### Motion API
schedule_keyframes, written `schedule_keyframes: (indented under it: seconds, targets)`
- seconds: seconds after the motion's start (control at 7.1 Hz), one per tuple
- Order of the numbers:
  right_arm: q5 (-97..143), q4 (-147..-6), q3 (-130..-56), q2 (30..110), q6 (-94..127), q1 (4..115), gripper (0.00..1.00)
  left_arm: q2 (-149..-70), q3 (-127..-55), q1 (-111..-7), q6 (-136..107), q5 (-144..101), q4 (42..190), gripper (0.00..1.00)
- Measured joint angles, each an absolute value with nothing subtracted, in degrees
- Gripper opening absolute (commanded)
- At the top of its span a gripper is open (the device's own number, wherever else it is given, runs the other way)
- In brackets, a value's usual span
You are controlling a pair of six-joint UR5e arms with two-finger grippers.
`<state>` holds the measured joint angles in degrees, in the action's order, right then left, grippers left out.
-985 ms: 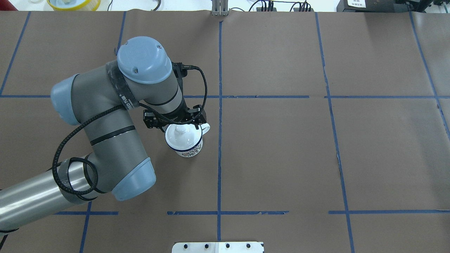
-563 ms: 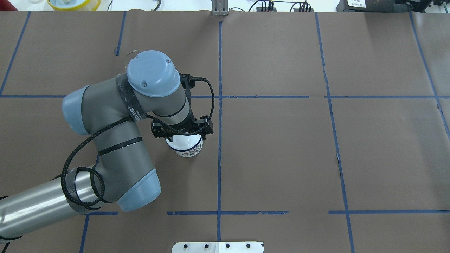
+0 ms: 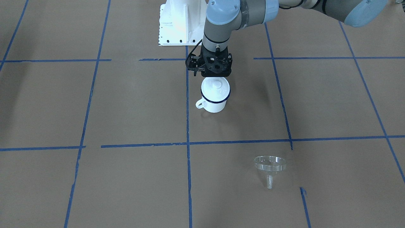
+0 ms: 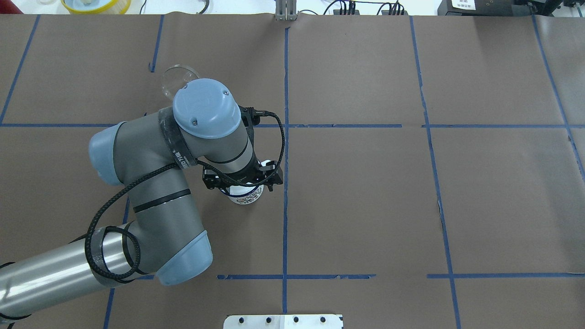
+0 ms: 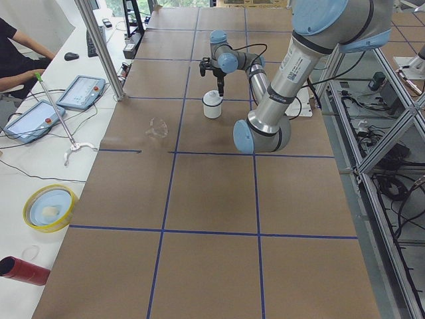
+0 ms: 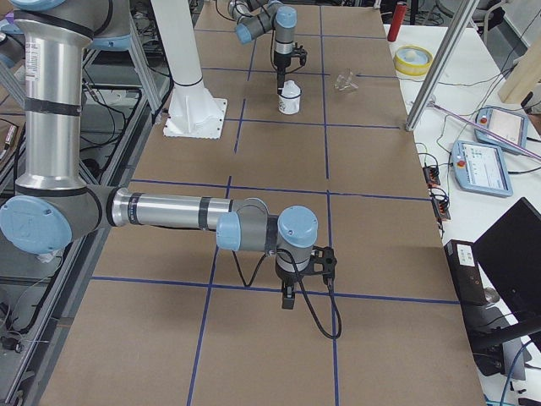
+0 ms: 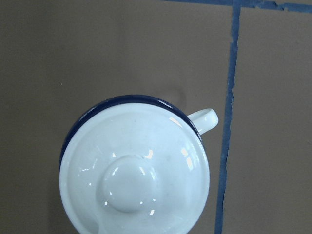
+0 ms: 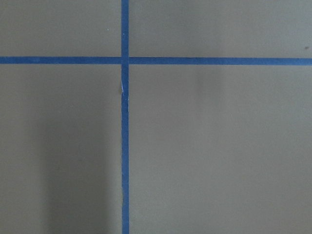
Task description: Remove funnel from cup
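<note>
The clear funnel lies on the brown table cover, well apart from the cup; it also shows in the overhead view, partly behind the left arm. The white cup with a dark blue rim stands upright, handle toward the robot's right, with a white knobbed lid on it. The left wrist view looks straight down on the lid. My left gripper hangs just above the lid; it is open. My right gripper points down at bare table, far from the cup; I cannot tell its state.
The white robot base plate stands at the robot's edge of the table. A yellow bowl, a red cylinder and tablets lie on the side bench. Blue tape lines cross the table cover.
My left arm has moved toward the robot and to the right, over the cup. It now hides the lid in the overhead view and uncovers the funnel behind it.
</note>
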<state>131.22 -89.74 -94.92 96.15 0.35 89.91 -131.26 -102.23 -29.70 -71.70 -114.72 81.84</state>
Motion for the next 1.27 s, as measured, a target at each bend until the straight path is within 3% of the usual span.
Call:
schedule_keyframes:
  seconds: [0.84,1.27]
  targets:
    - [131.2,-89.7,-94.9,96.1,0.4,89.9,1.0,-131.2,-100.9,-29.4,-71.7,-114.7,83.8,1.0]
    - [131.2,-89.7,-94.9,96.1,0.4,89.9,1.0,-128.9,-105.9,-30.1,-71.2,-114.5,83.5,1.0]
